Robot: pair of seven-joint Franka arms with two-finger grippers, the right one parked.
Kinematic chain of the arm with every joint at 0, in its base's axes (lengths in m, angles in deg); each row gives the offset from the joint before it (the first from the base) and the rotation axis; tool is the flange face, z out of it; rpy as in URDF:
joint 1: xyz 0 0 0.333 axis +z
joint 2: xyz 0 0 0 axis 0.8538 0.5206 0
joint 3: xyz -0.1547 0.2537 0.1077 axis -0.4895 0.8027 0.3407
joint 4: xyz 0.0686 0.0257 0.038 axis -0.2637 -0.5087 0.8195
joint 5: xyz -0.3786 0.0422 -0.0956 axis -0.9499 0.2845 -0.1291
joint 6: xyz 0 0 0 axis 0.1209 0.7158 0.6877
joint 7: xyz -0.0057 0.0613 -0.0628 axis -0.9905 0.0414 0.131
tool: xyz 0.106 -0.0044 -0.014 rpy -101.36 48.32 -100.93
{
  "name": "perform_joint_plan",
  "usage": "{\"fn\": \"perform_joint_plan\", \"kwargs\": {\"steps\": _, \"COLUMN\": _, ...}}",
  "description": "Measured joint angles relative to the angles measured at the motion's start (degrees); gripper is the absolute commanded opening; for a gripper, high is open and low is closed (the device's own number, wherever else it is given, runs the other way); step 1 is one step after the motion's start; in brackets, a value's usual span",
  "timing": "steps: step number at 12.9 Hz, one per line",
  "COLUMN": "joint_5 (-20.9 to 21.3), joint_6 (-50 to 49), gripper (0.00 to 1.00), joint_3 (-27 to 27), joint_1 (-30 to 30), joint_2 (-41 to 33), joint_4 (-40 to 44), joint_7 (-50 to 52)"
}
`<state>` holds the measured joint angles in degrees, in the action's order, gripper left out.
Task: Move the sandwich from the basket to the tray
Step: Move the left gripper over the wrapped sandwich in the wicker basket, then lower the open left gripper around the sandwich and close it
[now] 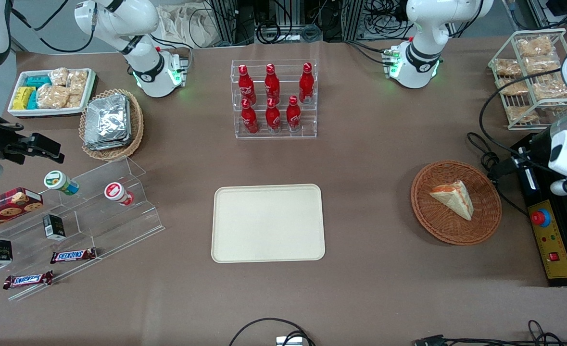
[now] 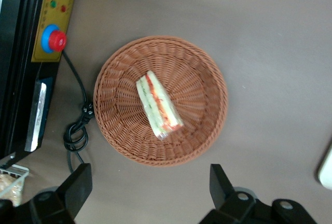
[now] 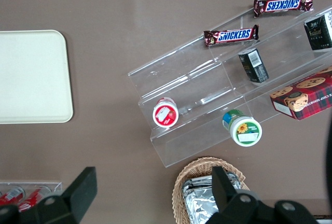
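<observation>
Down at the right of the front frame, your gripper (image 2: 148,193) hung wide open and empty high above the basket (image 2: 207,73), the sandwich (image 2: 158,106) lying inside, long edge angled across your fingers' gap.

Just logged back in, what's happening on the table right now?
Nothing has been picked up yet. The clear-wrapped triangular sandwich lies in the round reddish-brown wicker basket. The working arm's claw hangs open high above the basket, holding nothing. The flat cream-beige rectangular tray sits bare, toward the parked arm's end from the basket.
</observation>
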<state>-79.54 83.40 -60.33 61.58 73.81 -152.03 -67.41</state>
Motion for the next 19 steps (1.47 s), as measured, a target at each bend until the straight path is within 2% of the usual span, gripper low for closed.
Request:
{"fn": "perform_joint_plan", "kwargs": {"steps": 5, "joint_5": 0.04, "joint_6": 12.32, "gripper": 1.00, "joint_3": -0.11, "joint_1": -0.46, "joint_2": 0.07, "joint_4": -9.72, "joint_7": 18.72}}
{"fn": "perform_joint_plan", "kwargs": {"steps": 11, "joint_5": 0.04, "joint_6": 29.73, "gripper": 1.00, "joint_3": -0.23, "joint_1": -0.56, "joint_2": 0.97, "joint_4": -22.75, "joint_7": 26.20}}
{"fn": "perform_joint_plan", "kwargs": {"steps": 19, "joint_5": 0.04, "joint_6": 36.98, "gripper": 1.00, "joint_3": -0.32, "joint_1": -0.61, "joint_2": 8.01, "joint_4": -24.01, "joint_7": 33.08}}
